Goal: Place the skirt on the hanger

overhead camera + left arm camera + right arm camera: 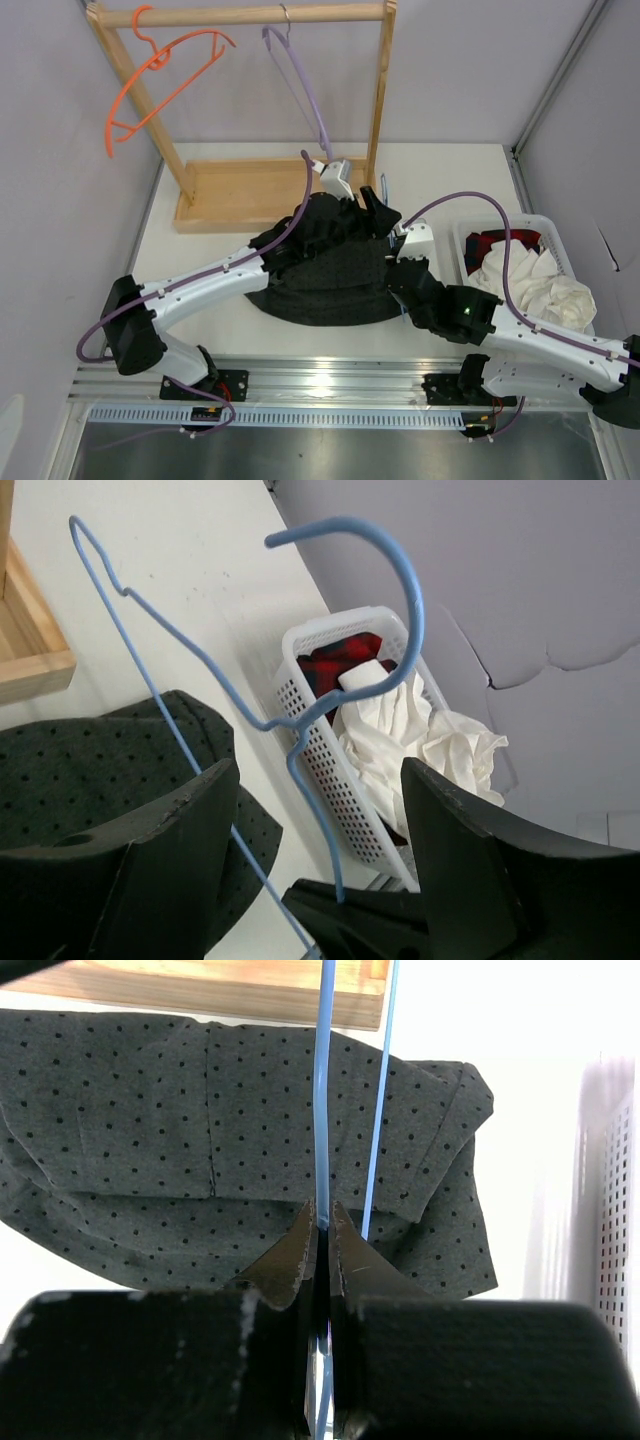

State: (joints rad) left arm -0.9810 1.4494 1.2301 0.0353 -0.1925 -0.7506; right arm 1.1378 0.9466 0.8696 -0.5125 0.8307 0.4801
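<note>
The dark grey dotted skirt (325,280) (150,1110) lies spread on the table in front of the rack. My right gripper (394,245) (322,1222) is shut on a wire of the light-blue hanger (322,1110), held upright at the skirt's right edge. In the left wrist view the hanger's hook (405,590) curls up beyond the fingers (180,850) of my left gripper (378,212) (320,820). That gripper is open wide and touches neither the wire nor the skirt (80,770). From above, only a short piece of the hanger (384,188) shows.
A wooden rack with a flat base (250,190) stands at the back, with an orange hanger (160,80) and a purple hanger (300,90) on its bar. A white basket (548,228) (325,750) at the right holds white cloth (535,285) and dark red cloth (490,245).
</note>
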